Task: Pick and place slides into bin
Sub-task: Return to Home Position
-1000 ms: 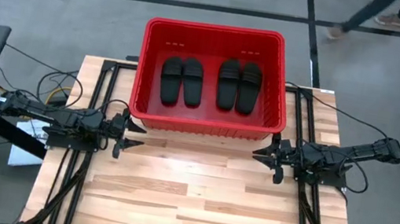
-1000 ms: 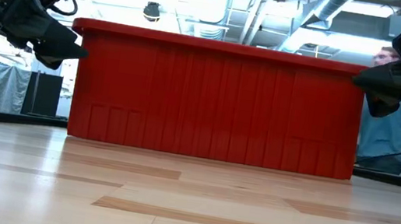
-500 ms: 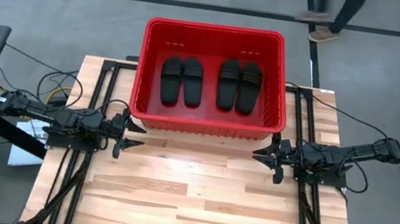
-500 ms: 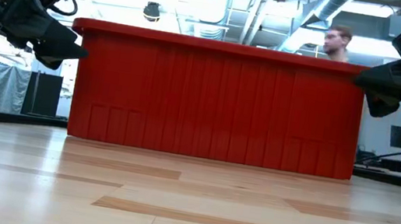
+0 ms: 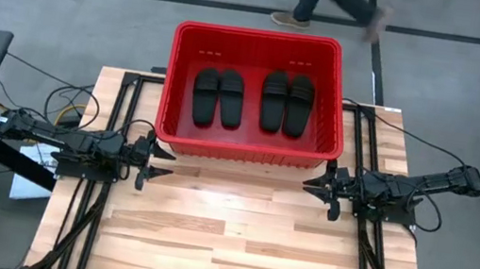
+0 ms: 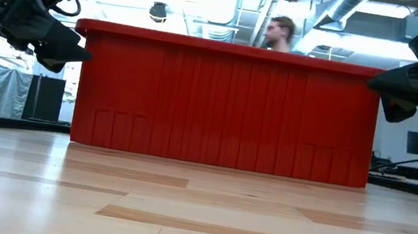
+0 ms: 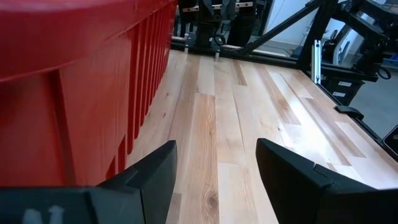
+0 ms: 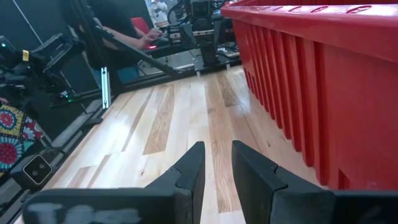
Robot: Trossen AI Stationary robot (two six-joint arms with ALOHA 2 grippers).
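both arms hovering beside the loaded bin

high view: the bin (image 5: pixel 260 33) is standing at the middle of the worktop's (image 5: pixel 234 239) far edge. the four slides (image 5: pixel 230 98) are lying flat inside it in two side-by-side pairs. the left gripper (image 5: pixel 159 163) is hovering off the bin's near left corner, the right gripper (image 5: pixel 316 186) off its near right corner. a person (image 5: pixel 331 0) is walking on the floor beyond.

low view: both grippers are hanging above the worktop, flanking the bin, whose wall is hiding the slides.

left wrist view: the fingers are standing spread wide and empty.

right wrist view: the fingers are standing slightly apart, empty, showing a narrow gap.
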